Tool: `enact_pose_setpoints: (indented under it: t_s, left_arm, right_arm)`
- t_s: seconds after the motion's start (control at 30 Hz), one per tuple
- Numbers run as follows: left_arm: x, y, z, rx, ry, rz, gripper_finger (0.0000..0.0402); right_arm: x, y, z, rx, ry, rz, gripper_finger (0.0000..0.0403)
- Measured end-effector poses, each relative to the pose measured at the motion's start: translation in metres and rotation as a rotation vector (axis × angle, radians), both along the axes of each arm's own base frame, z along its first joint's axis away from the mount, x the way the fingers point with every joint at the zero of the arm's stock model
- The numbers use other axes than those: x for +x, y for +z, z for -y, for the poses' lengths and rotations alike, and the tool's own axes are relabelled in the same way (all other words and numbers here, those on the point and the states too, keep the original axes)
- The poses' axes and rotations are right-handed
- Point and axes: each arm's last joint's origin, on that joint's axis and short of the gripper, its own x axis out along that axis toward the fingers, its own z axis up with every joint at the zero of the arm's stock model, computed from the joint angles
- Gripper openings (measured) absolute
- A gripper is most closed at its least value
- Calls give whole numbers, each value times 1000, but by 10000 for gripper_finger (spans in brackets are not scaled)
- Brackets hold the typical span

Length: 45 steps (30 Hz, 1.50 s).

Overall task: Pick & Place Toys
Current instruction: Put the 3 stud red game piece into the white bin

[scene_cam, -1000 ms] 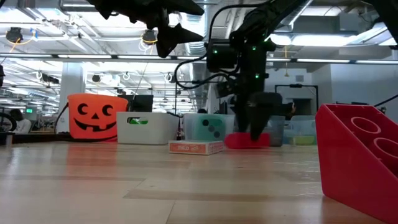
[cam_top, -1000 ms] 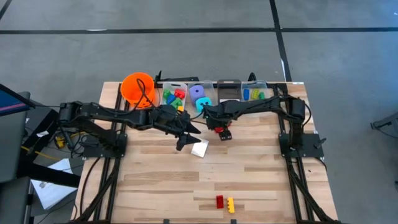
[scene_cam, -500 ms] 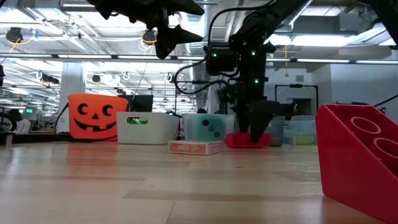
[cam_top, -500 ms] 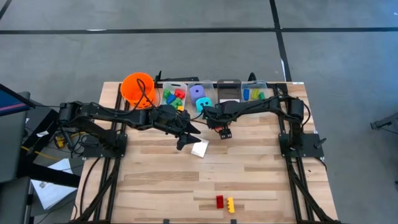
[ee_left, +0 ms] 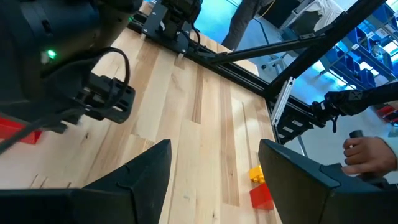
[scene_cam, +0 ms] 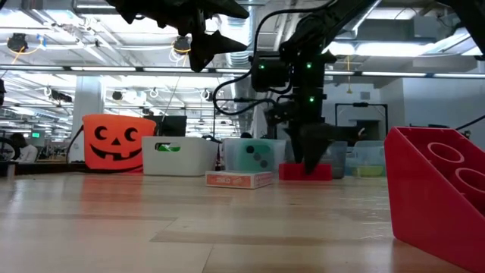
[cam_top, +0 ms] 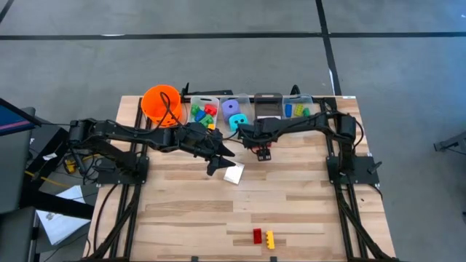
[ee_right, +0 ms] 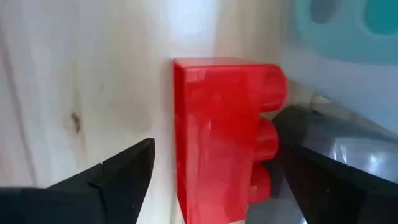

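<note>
A red brick [ee_right: 217,137] lies on its side on the table near the far bins, also seen in the low view [scene_cam: 327,171]. My right gripper [ee_right: 214,171] points steeply down over it, open, one finger on each side. A gap shows between one finger [ee_right: 124,177] and the brick's flat side. The other finger [ee_right: 323,168] stands right by the studs. My left gripper [ee_left: 214,186] hangs open and empty well above the table [cam_top: 218,156], left of the brick. A red-and-white card box [scene_cam: 239,180] lies flat between the two arms. A red brick [cam_top: 257,236] and a yellow brick [cam_top: 270,239] rest near the front edge. My right gripper straddles the red brick from above, its fingers across the brick's short width. I cannot tell whether the finger by the studs [ee_right: 270,149] touches them. The brick rests on the table.
Along the far edge stand an orange bucket [cam_top: 161,102] and clear bins [cam_top: 218,109] with bricks and dice; a teal die [scene_cam: 254,155] is just behind the brick. A person's hand [ee_left: 367,152] shows beyond the table's edge. Bare wood lies across the table's middle.
My right gripper has stayed over the red brick and turned its wrist a little, so its fingers now stand more squarely across the brick.
</note>
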Motion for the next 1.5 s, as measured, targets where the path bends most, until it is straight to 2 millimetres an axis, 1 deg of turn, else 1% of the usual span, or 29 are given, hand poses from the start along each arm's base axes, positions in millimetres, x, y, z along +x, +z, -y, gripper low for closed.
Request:
enact_pose_setpoints:
  t_s: [0.13, 0.3, 0.37, 0.5, 0.73, 0.9, 1.0, 1.13, 1.2, 1.3, 1.37, 1.5]
  left_arm:
    - [0, 0, 0, 0, 0, 0, 236]
    - [0, 0, 0, 0, 0, 0, 236]
    - [0, 0, 0, 0, 0, 0, 236]
    - [0, 0, 0, -1, 0, 0, 236]
    - [0, 0, 0, 0, 0, 0, 236]
    - [0, 0, 0, -1, 0, 0, 236]
    - [0, 0, 0, -1, 0, 0, 236]
    - [0, 0, 0, -1, 0, 0, 236]
    - [0, 0, 0, 2, -1, 0, 236]
    - [0, 0, 0, 3, -2, 0, 236]
    - [0, 0, 0, 4, -2, 0, 236]
    - [0, 0, 0, 4, -2, 1, 236]
  right_arm:
    - [0, 1, 8, 11, -93, 44, 336]
    - [-2, -2, 12, 134, -128, 73, 336]
    - [-4, -7, 10, 166, -126, 69, 336]
    - [-6, -12, 4, 159, -109, 52, 336]
    - [-7, -13, -7, 181, -117, 33, 333]
    - [-5, -13, -12, 234, -177, 58, 314]
    - [-5, -15, -16, 259, -206, 54, 292]
    - [-6, -15, -19, 266, -303, 59, 257]
    - [-7, -13, -20, 280, -341, 54, 255]
    - [-8, -8, -25, 293, -345, 20, 255]
    - [-7, 4, -26, 292, -338, 19, 255]
    - [0, 29, -28, 285, -323, 82, 262]
